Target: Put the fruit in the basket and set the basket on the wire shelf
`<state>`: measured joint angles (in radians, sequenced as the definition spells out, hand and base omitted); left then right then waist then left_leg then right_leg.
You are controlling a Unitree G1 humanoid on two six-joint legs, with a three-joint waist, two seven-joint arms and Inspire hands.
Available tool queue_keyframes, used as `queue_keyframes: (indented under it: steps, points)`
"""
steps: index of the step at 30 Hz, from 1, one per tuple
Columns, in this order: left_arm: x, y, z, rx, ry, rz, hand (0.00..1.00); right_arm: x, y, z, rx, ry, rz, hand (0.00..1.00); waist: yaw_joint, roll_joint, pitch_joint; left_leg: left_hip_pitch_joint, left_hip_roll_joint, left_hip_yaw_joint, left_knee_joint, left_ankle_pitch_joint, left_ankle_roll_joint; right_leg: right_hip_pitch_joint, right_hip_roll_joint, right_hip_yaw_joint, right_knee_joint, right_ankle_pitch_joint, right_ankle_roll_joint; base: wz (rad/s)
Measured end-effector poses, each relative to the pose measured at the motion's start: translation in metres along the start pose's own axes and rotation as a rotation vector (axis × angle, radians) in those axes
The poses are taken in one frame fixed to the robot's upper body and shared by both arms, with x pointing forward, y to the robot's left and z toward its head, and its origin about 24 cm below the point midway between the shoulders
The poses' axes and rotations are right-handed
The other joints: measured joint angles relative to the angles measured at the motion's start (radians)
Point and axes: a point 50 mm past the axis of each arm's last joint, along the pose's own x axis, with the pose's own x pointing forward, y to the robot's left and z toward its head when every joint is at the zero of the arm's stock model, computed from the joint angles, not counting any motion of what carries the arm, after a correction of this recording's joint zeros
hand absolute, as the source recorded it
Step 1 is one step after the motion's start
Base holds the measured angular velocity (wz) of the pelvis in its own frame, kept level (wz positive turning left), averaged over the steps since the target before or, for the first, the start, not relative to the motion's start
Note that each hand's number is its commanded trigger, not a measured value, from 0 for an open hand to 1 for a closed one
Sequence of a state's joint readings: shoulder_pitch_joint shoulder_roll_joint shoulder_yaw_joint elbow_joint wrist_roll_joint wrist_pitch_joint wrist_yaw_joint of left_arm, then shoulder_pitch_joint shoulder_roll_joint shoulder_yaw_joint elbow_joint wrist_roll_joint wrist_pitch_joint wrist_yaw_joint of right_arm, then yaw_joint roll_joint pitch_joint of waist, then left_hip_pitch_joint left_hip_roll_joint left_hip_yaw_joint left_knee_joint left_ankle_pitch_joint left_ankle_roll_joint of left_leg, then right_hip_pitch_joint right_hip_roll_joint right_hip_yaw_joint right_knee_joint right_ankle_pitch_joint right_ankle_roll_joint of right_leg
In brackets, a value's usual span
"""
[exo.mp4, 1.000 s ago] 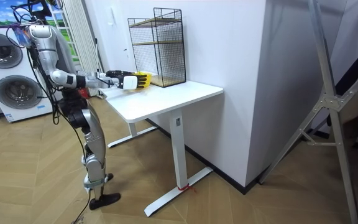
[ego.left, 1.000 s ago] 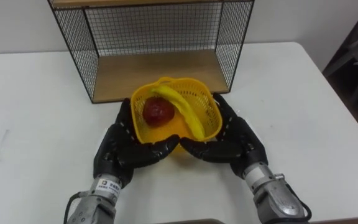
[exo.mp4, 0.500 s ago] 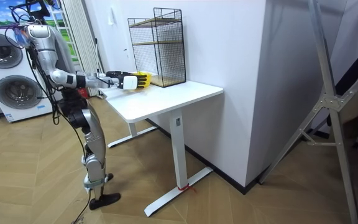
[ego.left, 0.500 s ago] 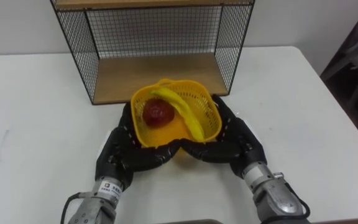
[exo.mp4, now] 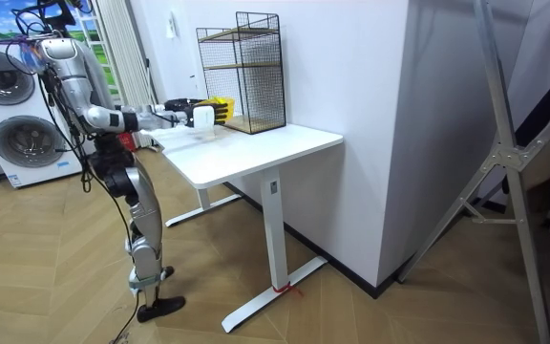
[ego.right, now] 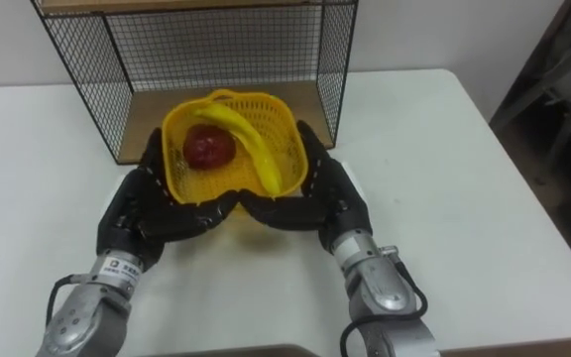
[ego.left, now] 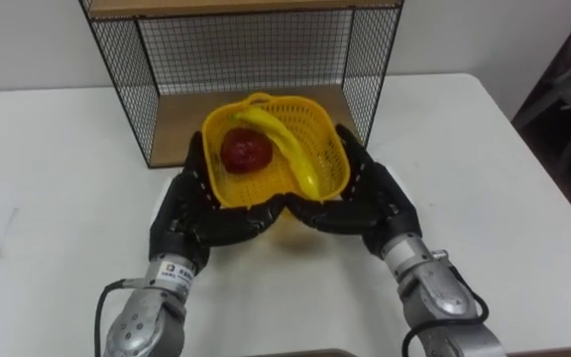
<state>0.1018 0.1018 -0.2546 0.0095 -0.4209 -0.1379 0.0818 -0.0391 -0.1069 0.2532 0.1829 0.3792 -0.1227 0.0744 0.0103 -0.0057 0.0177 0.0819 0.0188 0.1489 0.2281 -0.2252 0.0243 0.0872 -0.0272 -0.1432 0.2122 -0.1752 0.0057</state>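
The basket (ego.left: 333, 159), with the banana (ego.left: 284, 147) and the red fruit (ego.left: 246, 151) inside, is now farther forward than a second ago; its far rim reaches the shelf (ego.left: 176, 119). The left hand (ego.left: 191, 213) and right hand (ego.left: 370, 203) still cup it, fingers curled around its sides.

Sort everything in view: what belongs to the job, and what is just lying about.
Belongs to the job: basket, cupped by left hand and right hand; banana and red fruit inside it; wire shelf right behind it.
Just about: white table; washing machines behind the robot; metal frame at the room view's right.
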Motion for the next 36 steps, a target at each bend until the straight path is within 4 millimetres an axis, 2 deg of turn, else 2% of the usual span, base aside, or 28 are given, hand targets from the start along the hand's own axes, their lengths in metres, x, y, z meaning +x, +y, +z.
queue_keyframes:
  steps: [2, 13, 19, 24, 26, 27, 29, 30, 31, 32, 33, 34, 35, 36]
  points:
    - [0.001, 0.000, 0.005, -0.006, -0.025, 0.005, 0.00, 0.001, 0.004, 0.008, 0.000, -0.036, 0.008, 0.00, 0.001, 0.000, -0.0003, -0.002, -0.001, -0.003, 0.001, 0.000, 0.000, 0.002, 0.000, -0.003, -0.008, 0.000, 0.000, 0.04]
    - [0.013, -0.011, 0.025, -0.038, -0.121, 0.009, 0.00, 0.003, 0.010, 0.027, 0.014, -0.134, -0.008, 0.00, 0.019, 0.012, -0.0030, 0.012, 0.001, -0.005, -0.005, 0.000, 0.000, 0.011, 0.000, -0.005, -0.010, 0.000, 0.000, 0.00]
    - [0.013, -0.013, 0.028, -0.044, -0.138, 0.017, 0.00, 0.003, 0.012, 0.029, 0.018, -0.142, -0.005, 0.00, 0.021, 0.011, -0.0032, 0.017, 0.002, -0.011, -0.005, 0.000, 0.000, 0.017, -0.001, -0.012, -0.006, 0.000, 0.000, 0.01]
    - [0.013, -0.012, 0.028, -0.043, -0.139, 0.022, 0.00, 0.003, 0.013, 0.029, 0.025, -0.142, -0.004, 0.00, 0.025, 0.010, -0.0017, 0.008, 0.009, -0.012, 0.042, -0.011, -0.004, 0.019, 0.002, -0.013, 0.015, -0.003, -0.001, 0.00]
    - [0.013, -0.012, 0.028, -0.045, -0.140, 0.022, 0.00, 0.003, 0.013, 0.029, 0.027, -0.147, -0.003, 0.00, 0.028, 0.008, 0.0002, -0.008, 0.027, -0.015, 0.092, -0.039, -0.007, 0.016, 0.009, -0.020, 0.038, -0.019, -0.007, 0.00]
    - [0.013, -0.012, 0.028, -0.045, -0.143, 0.023, 0.00, 0.004, 0.014, 0.028, 0.032, -0.149, -0.002, 0.00, 0.030, 0.004, 0.0038, -0.024, 0.038, -0.016, 0.144, -0.063, -0.012, 0.005, 0.013, -0.024, 0.075, -0.042, -0.014, 0.00]
    - [0.013, -0.010, 0.028, -0.048, -0.151, 0.029, 0.00, 0.004, 0.015, 0.028, 0.044, -0.150, 0.004, 0.00, 0.036, -0.006, 0.0090, -0.068, 0.056, -0.014, 0.253, -0.101, -0.026, -0.041, 0.014, -0.025, 0.174, -0.101, -0.026, 0.00]
    - [0.013, -0.009, 0.026, -0.046, -0.144, 0.033, 0.00, 0.003, 0.015, 0.027, 0.045, -0.145, 0.003, 0.00, 0.045, -0.017, 0.0109, -0.119, 0.063, -0.013, 0.362, -0.112, -0.036, -0.069, 0.014, -0.025, 0.232, -0.144, -0.036, 0.06]
    - [0.012, -0.009, 0.023, -0.049, -0.131, 0.036, 0.00, 0.001, 0.013, 0.025, 0.039, -0.137, 0.002, 0.00, 0.054, -0.014, 0.0117, -0.177, 0.089, -0.018, 0.486, -0.109, -0.037, -0.082, 0.026, -0.026, 0.270, -0.167, -0.050, -0.03]
    - [0.011, -0.008, 0.021, -0.063, -0.123, 0.039, 0.00, 0.000, 0.013, 0.023, 0.038, -0.131, 0.003, 0.00, 0.061, 0.000, 0.0161, -0.214, 0.118, -0.031, 0.581, -0.104, -0.038, -0.082, 0.041, -0.023, 0.289, -0.176, -0.063, -0.10]
    - [0.011, -0.007, 0.021, -0.063, -0.121, 0.042, 0.00, 0.000, 0.013, 0.022, 0.038, -0.127, 0.002, 0.00, 0.065, 0.005, 0.0168, -0.230, 0.127, -0.041, 0.608, -0.096, -0.044, -0.081, 0.050, -0.022, 0.294, -0.179, -0.068, -0.12]
    - [0.010, -0.006, 0.019, -0.058, -0.113, 0.046, 0.00, -0.001, 0.013, 0.019, 0.044, -0.115, -0.002, 0.00, 0.071, 0.005, 0.0143, -0.247, 0.131, -0.056, 0.637, -0.069, -0.059, -0.078, 0.055, -0.021, 0.294, -0.180, -0.073, 0.00]
    - [0.009, -0.005, 0.018, -0.057, -0.110, 0.050, 0.00, -0.001, 0.016, 0.018, 0.054, -0.111, 0.008, 0.00, 0.072, -0.008, 0.0115, -0.256, 0.126, -0.058, 0.638, -0.042, -0.066, -0.071, 0.049, -0.020, 0.291, -0.171, -0.087, 0.04]
    - [0.009, -0.005, 0.018, -0.059, -0.109, 0.050, 0.00, -0.001, 0.015, 0.018, 0.050, -0.111, 0.009, 0.00, 0.074, -0.011, 0.0098, -0.262, 0.122, -0.058, 0.633, -0.035, -0.067, -0.068, 0.046, -0.018, 0.289, -0.168, -0.086, 0.14]
